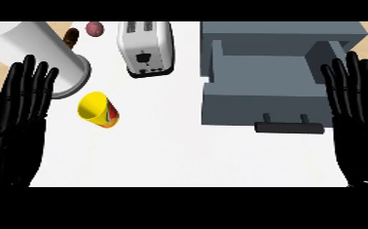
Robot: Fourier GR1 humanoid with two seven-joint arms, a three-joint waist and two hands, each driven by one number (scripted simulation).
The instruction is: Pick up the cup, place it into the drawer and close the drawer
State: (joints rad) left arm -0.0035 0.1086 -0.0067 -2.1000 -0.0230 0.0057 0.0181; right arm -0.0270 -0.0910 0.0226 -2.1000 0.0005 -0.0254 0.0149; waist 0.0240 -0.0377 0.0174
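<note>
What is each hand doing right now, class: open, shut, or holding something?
Left hand: open, fingers straight, holding nothing, resting at the left edge.
Right hand: open, fingers straight, holding nothing, resting at the right edge.

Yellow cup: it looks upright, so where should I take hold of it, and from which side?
Probably across the cup's side wall, mid-body, coming down from above with the nearer left hand. It seems to stand upright, open mouth facing up, so the rounded flank faces sideways and the rim is within reach from above.
</note>
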